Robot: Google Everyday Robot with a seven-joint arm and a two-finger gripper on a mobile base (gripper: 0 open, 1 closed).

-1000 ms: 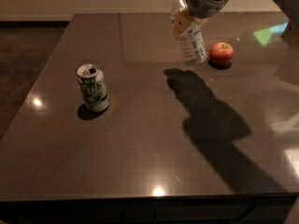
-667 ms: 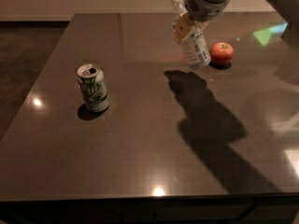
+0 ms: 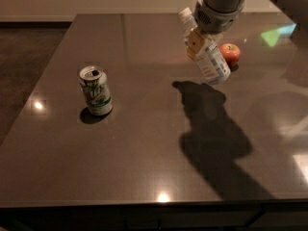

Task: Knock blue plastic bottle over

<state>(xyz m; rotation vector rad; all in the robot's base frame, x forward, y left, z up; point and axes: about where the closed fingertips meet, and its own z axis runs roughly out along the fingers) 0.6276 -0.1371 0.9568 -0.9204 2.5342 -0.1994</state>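
The blue plastic bottle (image 3: 210, 57) is at the far right of the dark table (image 3: 144, 148). It is clear, with a white cap and a blue-and-white label, and it leans steeply with its cap toward the far left and its base toward me. My gripper (image 3: 196, 39) comes down from the top edge and holds the bottle around its middle, above the table. Its tan pad overlaps the bottle's middle. The arm's shadow falls on the table in front of the bottle.
A green-and-white soda can (image 3: 96, 90) stands upright at the left, open at the top. A red apple (image 3: 230, 53) lies just right of and behind the bottle. The table's near edge runs along the bottom.
The gripper and the bottle have moved together a little toward me and to the right. The bottle leans more than before. The can and the apple have not moved.
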